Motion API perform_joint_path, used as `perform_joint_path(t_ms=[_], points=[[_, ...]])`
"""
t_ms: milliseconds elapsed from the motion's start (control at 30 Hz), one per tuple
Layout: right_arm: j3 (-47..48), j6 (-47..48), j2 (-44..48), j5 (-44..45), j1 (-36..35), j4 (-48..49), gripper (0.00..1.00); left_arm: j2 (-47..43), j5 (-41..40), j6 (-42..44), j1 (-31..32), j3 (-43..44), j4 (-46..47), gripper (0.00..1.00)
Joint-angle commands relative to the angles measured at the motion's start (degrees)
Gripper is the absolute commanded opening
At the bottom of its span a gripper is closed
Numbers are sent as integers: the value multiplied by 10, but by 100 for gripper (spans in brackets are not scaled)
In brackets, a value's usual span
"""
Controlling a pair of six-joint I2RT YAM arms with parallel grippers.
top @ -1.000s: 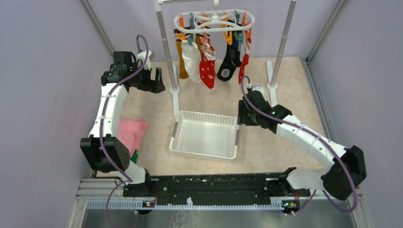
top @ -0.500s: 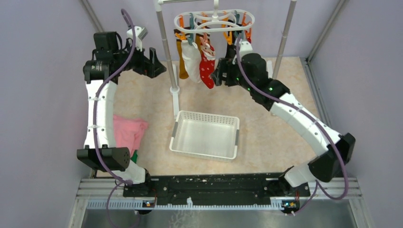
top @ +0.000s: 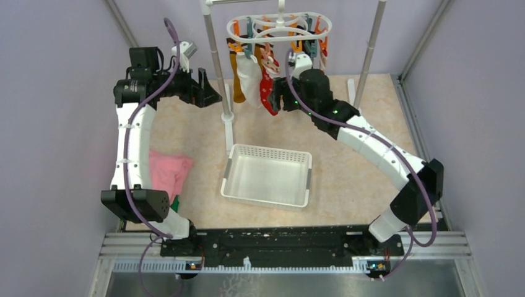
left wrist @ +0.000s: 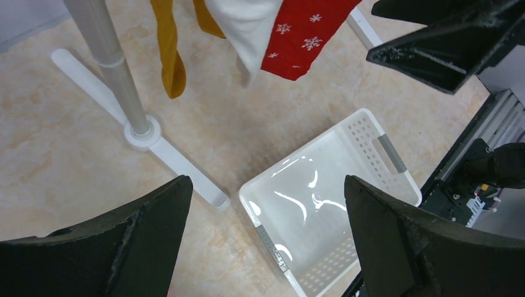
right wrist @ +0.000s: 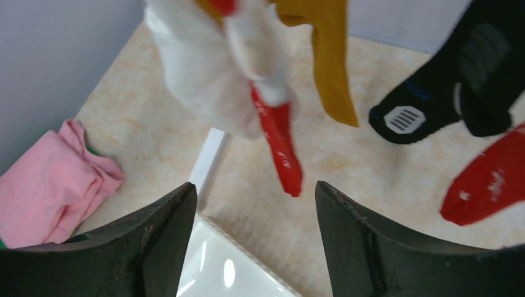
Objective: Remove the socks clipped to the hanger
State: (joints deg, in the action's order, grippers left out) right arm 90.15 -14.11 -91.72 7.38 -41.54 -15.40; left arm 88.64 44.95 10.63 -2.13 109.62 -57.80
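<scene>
Reaching step: the socks (top: 249, 77) hang clipped on the hanger (top: 278, 18), far side. The right claw (right wrist: 257, 198), parted and empty, faces the snowflake sock (right wrist: 282, 148); next it must close and tug down. Left claw (left wrist: 266, 192) gapes empty.

From above, the right arm (top: 371, 143) hides the black sock (right wrist: 433, 102) and the other red sock (right wrist: 489, 185).
</scene>
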Motion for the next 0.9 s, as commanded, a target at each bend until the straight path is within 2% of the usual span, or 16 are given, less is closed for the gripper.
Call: perform_joint_path(t_ms=[0, 167, 267, 400, 467, 567, 633, 733, 867], points=[[-32, 22, 73, -47, 29, 48, 69, -33, 52, 1, 19, 8, 24, 99], [-43, 27, 81, -68, 52, 79, 66, -21, 4, 15, 122, 52, 17, 99], [-22, 32, 55, -93, 57, 103, 60, -6, 1, 1, 148, 77, 14, 99], [24, 39, 13, -100, 58, 113, 42, 12, 31, -28, 153, 97, 31, 99], [41, 40, -3, -107, 58, 113, 29, 13, 41, -48, 157, 92, 58, 99], [47, 31, -8, -117, 58, 122, 10, 21, 59, -93, 166, 87, 114, 99], [36, 22, 0, -118, 58, 131, 1, 22, 59, -133, 172, 77, 168, 99], [8, 10, 17, -119, 58, 147, 0, 30, 50, -187, 176, 68, 254, 99], [-25, -13, 36, -148, 58, 165, 0, 54, 55, -222, 182, 81, 284, 99]])
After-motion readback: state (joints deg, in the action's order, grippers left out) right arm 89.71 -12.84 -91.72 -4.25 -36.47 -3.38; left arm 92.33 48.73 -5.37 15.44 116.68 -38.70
